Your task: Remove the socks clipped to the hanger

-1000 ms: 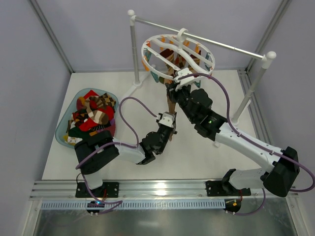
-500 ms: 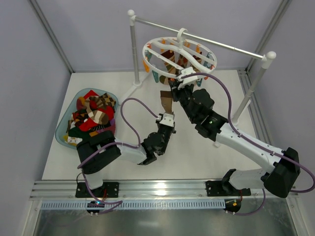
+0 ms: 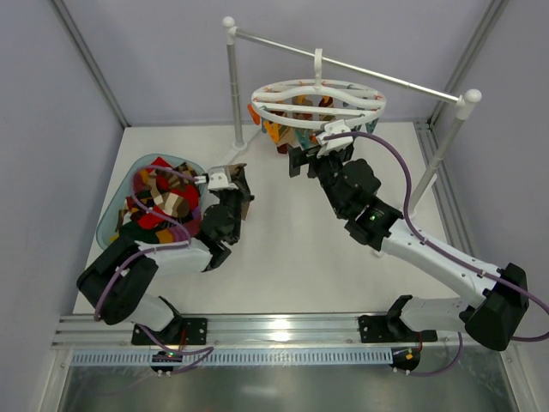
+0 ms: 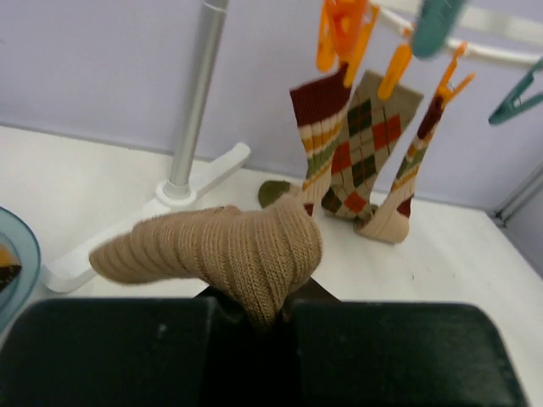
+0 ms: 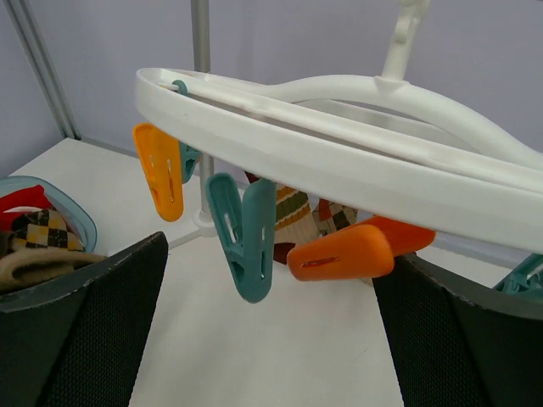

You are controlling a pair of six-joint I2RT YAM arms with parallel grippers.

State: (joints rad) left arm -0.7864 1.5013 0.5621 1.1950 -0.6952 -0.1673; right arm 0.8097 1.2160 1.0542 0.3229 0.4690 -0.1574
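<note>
The white ring hanger (image 3: 296,84) hangs by its hook from the rail, and several socks (image 3: 283,134) are still clipped under its far left side. In the left wrist view these are a striped sock (image 4: 318,127) and an argyle sock (image 4: 366,140) on orange clips (image 4: 344,30). My left gripper (image 3: 235,185) is shut on a plain tan ribbed sock (image 4: 229,250), which droops to the left just beside the bowl. My right gripper (image 5: 271,339) stands open under the ring's rim (image 5: 339,157), with a bare teal clip (image 5: 246,237) and an orange clip (image 5: 339,253) hanging between its fingers.
A blue-green bowl (image 3: 105,230) at the left holds a pile of several socks (image 3: 159,199). The white rail stand has a left post (image 3: 233,86) and a ball-topped right post (image 3: 467,105). The stand's foot (image 4: 127,229) lies on the white table.
My left arm swung left from mid-table to beside the bowl, carrying the tan sock off the hanger. My right gripper opened and let go. The tilted ring swung back level.
</note>
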